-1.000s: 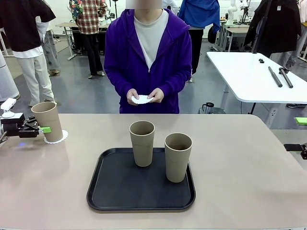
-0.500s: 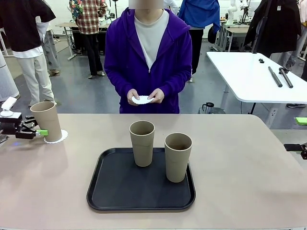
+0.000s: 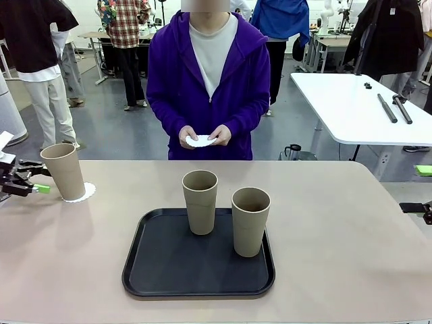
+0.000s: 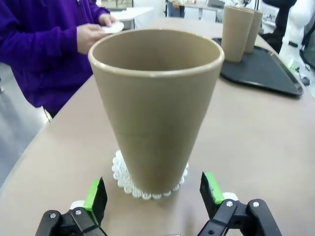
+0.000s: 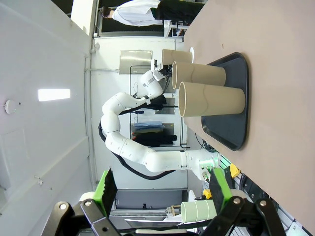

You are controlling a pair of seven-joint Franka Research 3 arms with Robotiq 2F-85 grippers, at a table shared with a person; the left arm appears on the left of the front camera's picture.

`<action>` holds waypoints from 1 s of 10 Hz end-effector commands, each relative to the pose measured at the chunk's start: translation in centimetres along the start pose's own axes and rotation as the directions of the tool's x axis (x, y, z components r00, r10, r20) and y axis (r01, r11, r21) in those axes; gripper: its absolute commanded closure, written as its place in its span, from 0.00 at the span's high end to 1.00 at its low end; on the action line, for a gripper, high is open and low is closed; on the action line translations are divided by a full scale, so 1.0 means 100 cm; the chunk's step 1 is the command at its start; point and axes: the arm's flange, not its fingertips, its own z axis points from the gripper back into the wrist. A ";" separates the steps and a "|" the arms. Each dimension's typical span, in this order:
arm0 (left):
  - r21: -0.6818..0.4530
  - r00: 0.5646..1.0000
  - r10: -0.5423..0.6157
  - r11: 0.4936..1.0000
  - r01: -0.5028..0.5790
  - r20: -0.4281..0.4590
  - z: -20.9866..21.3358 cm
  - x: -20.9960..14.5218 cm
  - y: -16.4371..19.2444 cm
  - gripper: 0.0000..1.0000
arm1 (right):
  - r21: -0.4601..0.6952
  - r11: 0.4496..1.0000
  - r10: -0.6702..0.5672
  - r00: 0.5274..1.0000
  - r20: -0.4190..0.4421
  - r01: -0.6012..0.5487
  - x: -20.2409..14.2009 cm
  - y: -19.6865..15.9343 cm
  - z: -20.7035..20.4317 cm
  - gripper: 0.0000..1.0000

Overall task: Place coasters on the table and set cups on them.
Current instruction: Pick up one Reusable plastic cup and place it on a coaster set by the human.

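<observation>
One tan cup (image 3: 63, 171) stands upright on a lacy white coaster (image 3: 82, 192) at the table's (image 3: 337, 236) far left. My left gripper (image 3: 30, 183) is open just left of it, not touching. In the left wrist view that cup (image 4: 155, 103) rises between the green pads (image 4: 96, 196), on its coaster (image 4: 147, 191). Two more cups (image 3: 200, 201) (image 3: 250, 221) stand on the black tray (image 3: 135, 270). The person holds further white coasters (image 3: 201, 140) in both hands. My right gripper (image 5: 162, 191) is open and holds nothing, well off from the two tray cups (image 5: 211, 101).
The tray sits at the table's middle front. The person stands at the far edge behind it. A white-topped table (image 3: 351, 101) with dark tools is behind on the right. Bare tabletop lies to the right of the tray.
My left gripper has drawn back to the left, away from the cup, which stays standing on its coaster. The person and the tray cups have not moved.
</observation>
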 end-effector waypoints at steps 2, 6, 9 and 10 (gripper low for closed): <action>0.030 0.998 0.040 0.999 -0.038 -0.056 0.010 0.012 -0.013 1.00 | 0.011 1.000 0.006 1.000 0.008 -0.006 0.001 0.001 0.000 1.00; 0.360 0.963 0.187 0.927 -0.107 -0.196 0.049 0.112 -0.071 1.00 | 0.011 1.000 0.006 1.000 0.008 -0.006 0.001 0.001 0.000 1.00; 0.452 0.923 0.255 0.886 -0.104 -0.287 0.059 0.190 -0.112 1.00 | 0.011 1.000 0.006 1.000 0.008 -0.006 0.001 0.001 0.000 1.00; 0.471 0.890 0.310 0.873 -0.126 -0.335 0.058 0.210 -0.121 1.00 | 0.011 1.000 0.006 1.000 0.008 -0.006 0.001 0.001 0.000 1.00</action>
